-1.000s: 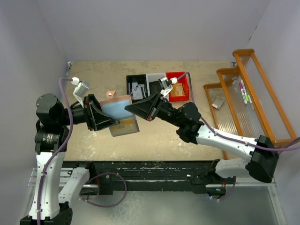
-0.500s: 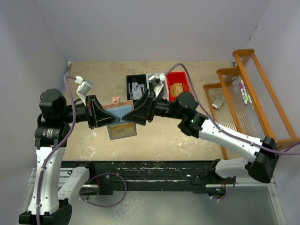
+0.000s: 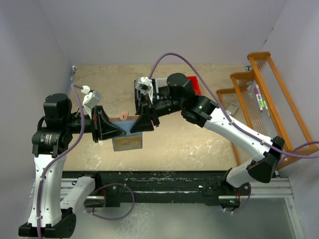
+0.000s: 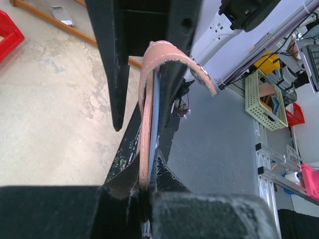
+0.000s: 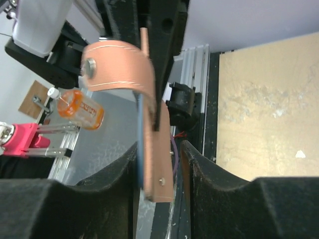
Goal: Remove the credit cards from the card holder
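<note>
Grips the salmon-pink folding card holder [image 4: 144, 99], blue-grey inside, with the black left gripper [image 4: 148, 199], jaws clamped tight on one edge. Holds it aloft over the tan worktop [image 3: 189, 144], left of the middle. Straddles its opposite edge with the black right gripper [image 5: 159, 154], jaws apart.

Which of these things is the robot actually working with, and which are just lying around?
In the job:
- card holder, clamped by the left gripper
- right gripper, jaws straddling the holder's edge
- yellow card visible in the holder

Lying about:
- red bin
- wooden rack
- markers in the rack
</note>
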Tool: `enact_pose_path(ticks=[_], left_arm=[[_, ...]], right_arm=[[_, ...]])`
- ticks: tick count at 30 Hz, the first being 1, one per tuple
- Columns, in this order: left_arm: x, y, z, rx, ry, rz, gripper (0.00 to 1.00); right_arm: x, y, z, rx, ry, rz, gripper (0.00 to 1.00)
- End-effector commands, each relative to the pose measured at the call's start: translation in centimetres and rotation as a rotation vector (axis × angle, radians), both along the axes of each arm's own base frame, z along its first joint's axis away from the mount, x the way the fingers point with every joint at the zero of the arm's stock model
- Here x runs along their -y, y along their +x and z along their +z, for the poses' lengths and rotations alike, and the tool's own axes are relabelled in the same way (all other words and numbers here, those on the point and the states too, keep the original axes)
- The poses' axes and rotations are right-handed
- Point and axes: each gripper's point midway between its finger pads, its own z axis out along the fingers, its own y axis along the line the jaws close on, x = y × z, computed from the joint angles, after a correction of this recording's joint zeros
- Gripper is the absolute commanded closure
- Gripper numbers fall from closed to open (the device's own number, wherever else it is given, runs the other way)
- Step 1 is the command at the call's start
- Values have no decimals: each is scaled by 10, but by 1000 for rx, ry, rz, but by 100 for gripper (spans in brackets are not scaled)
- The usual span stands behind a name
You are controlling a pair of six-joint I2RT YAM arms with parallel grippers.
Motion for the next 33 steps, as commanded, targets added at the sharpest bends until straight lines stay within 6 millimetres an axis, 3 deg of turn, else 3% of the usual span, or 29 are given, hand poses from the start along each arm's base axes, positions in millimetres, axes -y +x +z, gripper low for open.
enact_pose_path(ticks=[1,4,5,6,8,9,10,13,19,30,33], left_arm=[[0,-11,9,91,1,-56,100],[0,-13,10,110,-1,-71,100],[0,-14,10,114,-1,-75,100],[0,-13,10,120,-1,-74,94],[0,-11,11,124,-1,-66,51],[0,-9,11,126,2,-57,36],[0,-8,12,127,4,-46,29],[2,-14,21,131,-33,-51,19],[5,-23,44,169,-124,-46,15],[7,5,60,41,-254,77,27],[6,8,60,29,-266,98,35]], right_arm=[[3,-4,4,48,-25,55,66],[-3,-1,4,25,-29,54,99],[-3,0,6,22,-21,54,100],[-4,3,10,25,-11,37,100],[-4,10,29,51,51,-20,100],[-2,14,40,52,87,-52,100],[3,18,55,54,138,-89,100],[23,31,91,-1,298,-222,100],[60,24,126,-153,651,-319,100],[63,26,118,-273,781,-399,100],[61,26,110,-293,797,-411,100]])
